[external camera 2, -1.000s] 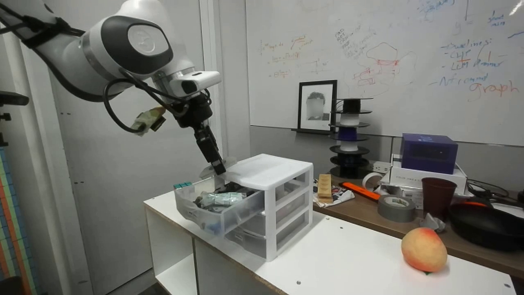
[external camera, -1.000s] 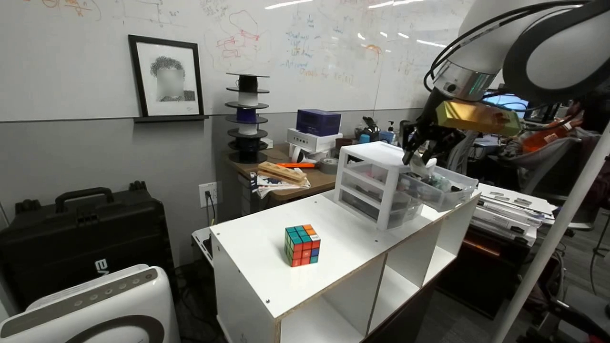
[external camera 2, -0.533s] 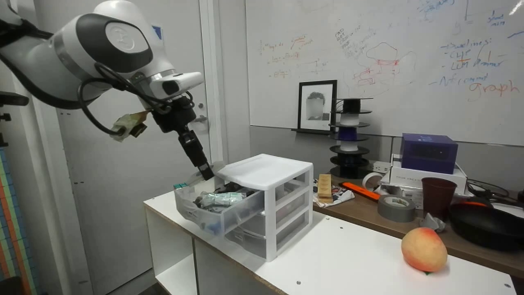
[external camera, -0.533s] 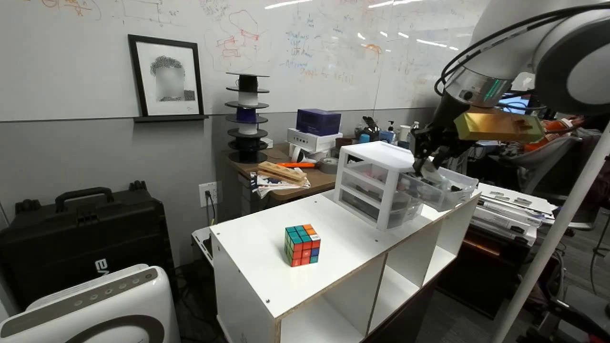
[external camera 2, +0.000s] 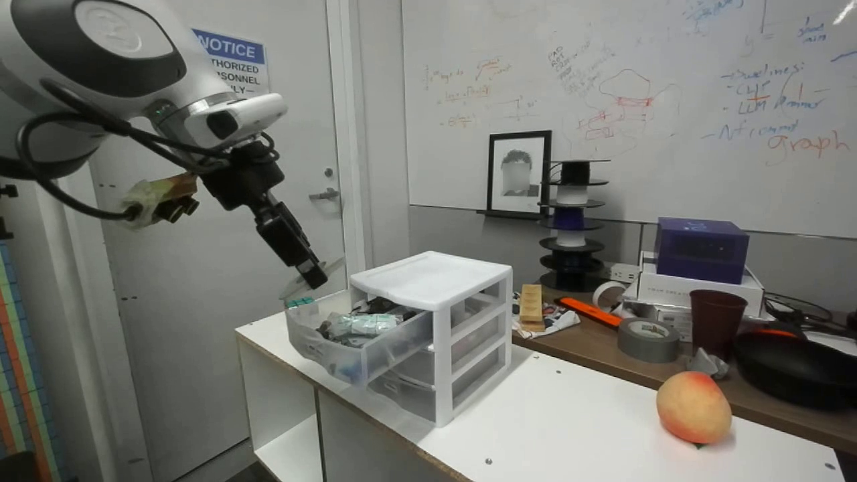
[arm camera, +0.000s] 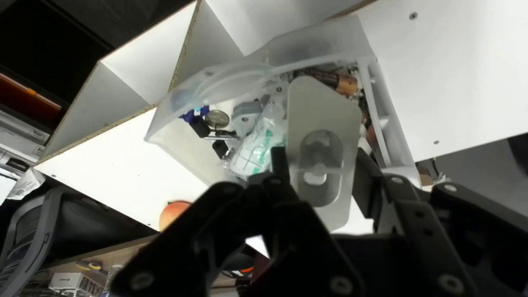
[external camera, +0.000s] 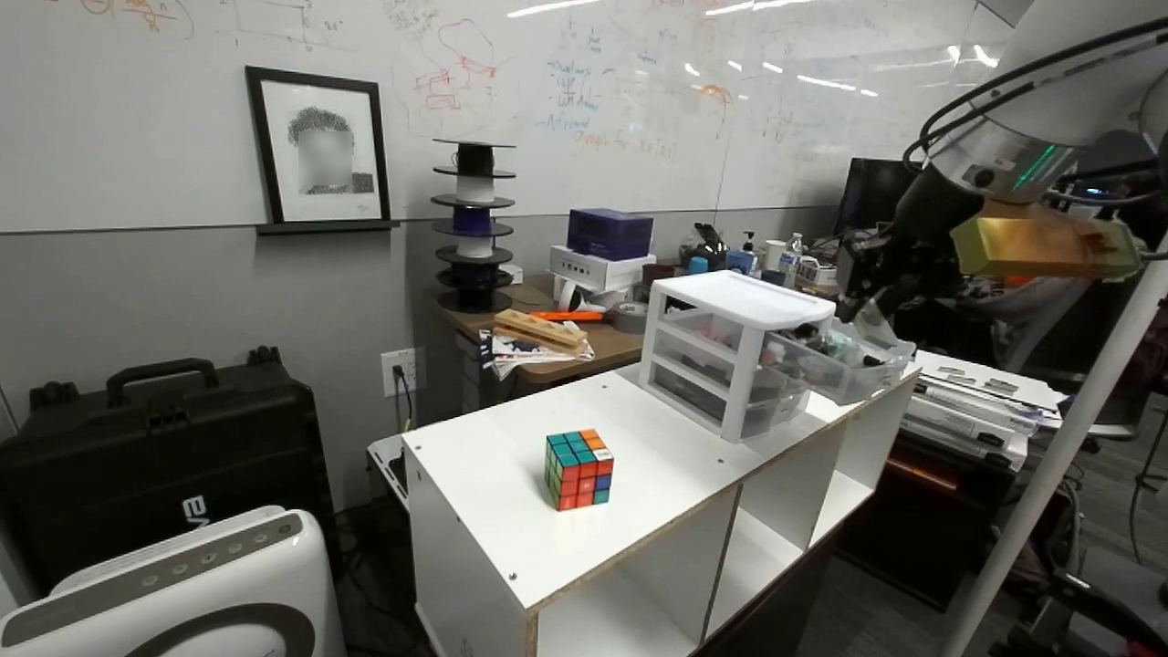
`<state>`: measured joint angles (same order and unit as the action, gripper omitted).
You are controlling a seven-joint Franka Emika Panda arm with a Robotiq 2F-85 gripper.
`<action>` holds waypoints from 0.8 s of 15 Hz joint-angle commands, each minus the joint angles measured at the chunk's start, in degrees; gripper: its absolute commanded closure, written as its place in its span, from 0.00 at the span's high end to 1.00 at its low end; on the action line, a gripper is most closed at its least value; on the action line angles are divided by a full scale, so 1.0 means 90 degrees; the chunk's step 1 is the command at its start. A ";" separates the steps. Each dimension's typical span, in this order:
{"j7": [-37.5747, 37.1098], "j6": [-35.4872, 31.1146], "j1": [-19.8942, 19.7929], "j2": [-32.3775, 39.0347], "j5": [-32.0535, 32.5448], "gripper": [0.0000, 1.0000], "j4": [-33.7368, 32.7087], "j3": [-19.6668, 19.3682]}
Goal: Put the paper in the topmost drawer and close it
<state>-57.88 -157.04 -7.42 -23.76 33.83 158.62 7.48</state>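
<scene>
White shelf top (external camera 2: 569,415) under the topmost drawer (external camera 2: 402,345), and, seemingly above that drawer's outer end, holding presumably the paper (arm camera: 324,103) tilted in the half-parted gripper (arm camera: 321,165) — now slide inward, lower, only then release!

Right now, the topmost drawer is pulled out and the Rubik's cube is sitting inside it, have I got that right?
Not quite: the Rubik's cube isn't in the drawer. It stands on the white cabinet, apart from the drawer unit, as an exterior view shows. The topmost drawer is indeed pulled out.
</scene>
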 commanded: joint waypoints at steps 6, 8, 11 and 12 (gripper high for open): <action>-0.0896 -0.0685 -0.0451 -0.0287 0.0676 0.15 -0.0082 -0.0012; -0.0883 -0.0697 -0.0477 -0.0242 0.0735 0.15 -0.0082 -0.0043; -0.0866 -0.0599 -0.0498 -0.0264 0.0847 0.15 -0.0082 -0.0025; -0.0979 -0.0907 -0.0770 0.0008 0.1065 0.15 -0.0081 0.0139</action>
<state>-64.34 -162.27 -11.25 -25.05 39.35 157.89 7.23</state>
